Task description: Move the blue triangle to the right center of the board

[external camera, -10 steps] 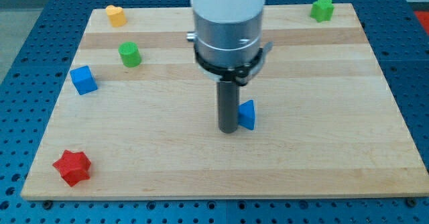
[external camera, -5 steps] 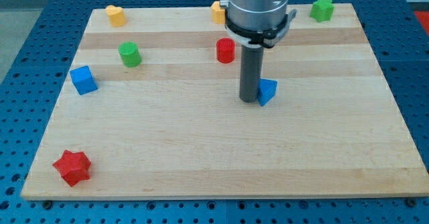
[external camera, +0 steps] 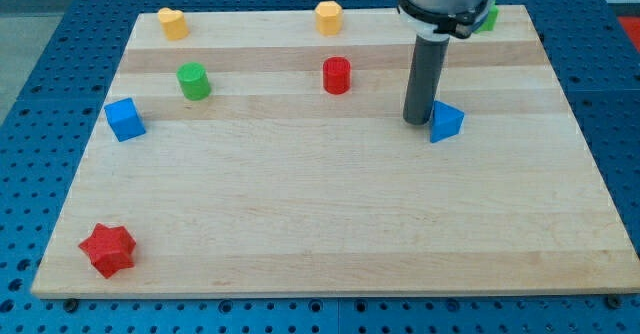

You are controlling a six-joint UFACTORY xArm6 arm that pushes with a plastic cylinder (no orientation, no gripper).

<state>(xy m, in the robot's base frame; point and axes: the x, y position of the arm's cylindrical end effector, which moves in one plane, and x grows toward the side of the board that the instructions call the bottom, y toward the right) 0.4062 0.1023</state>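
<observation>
Though mid-board, tip (external camera: pixel 417 122) touching blue triangle (external camera: pixel 445 122)

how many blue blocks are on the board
2. A blue cube sits near the view's left edge, and a blue triangle lies right of centre, just right of my tip. The arm could hide others near the top.

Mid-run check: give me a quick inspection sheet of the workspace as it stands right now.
Surface: wooden board, flat, on a blue perforated base.
Job's things: blue triangle, right of centre, short of the right edge.
Clutter: red star, blue cube, green cylinder, red cylinder, two yellow blocks, green star partly hidden behind the arm.
Grippers: none; my tip sits against the triangle's left side.
Cables: nothing seen.
Surroundings: beyond the base, a grey surface at top left and something red at top right.
</observation>
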